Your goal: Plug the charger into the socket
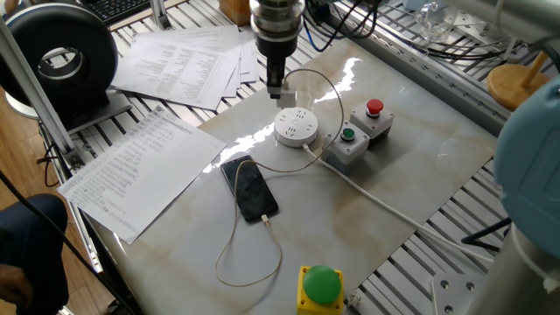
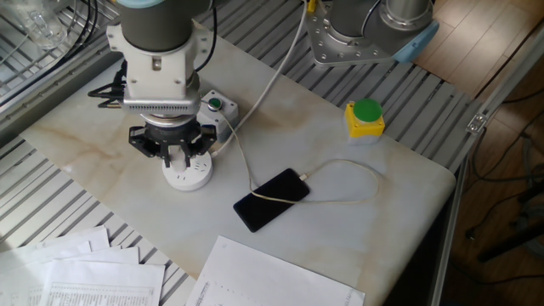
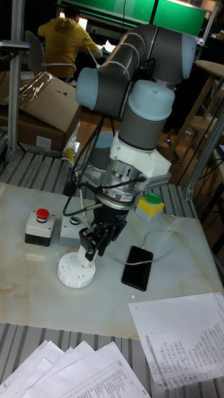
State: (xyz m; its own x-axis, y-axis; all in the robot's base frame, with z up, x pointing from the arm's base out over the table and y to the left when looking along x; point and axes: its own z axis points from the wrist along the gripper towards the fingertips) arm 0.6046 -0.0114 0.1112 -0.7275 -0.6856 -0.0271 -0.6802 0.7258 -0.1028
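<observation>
The charger (image 1: 282,90) is held clamped between the fingers of the gripper (image 1: 278,88), above the socket (image 1: 295,125) and slightly toward its far edge as seen from one fixed view. No contact between charger and socket can be confirmed; in the other fixed view the charger is visible between the gripper fingers.

Probable faults from this position:
- Misalignment of the prongs with the slot holes may be expected if descent is made off-centre; the charger would then be pressed against the socket face.
- The socket is not seen to be fixed, so it may be pushed sideways under an angled load.
- The thin cable (image 1: 328,92) loops beside the socket toward the phone (image 1: 249,187); snagging or dragging of the phone is possible if the loop is pulled taut.

The socket rests on a pale marbled slab (image 1: 420,166) laid over a slatted metal bench. Two grey button boxes (image 1: 354,137) stand just beside the socket. Printed sheets (image 1: 140,171) lie past the slab edge. In the tall fixed view, a seated person (image 3: 65,38) is visible far behind the socket.
</observation>
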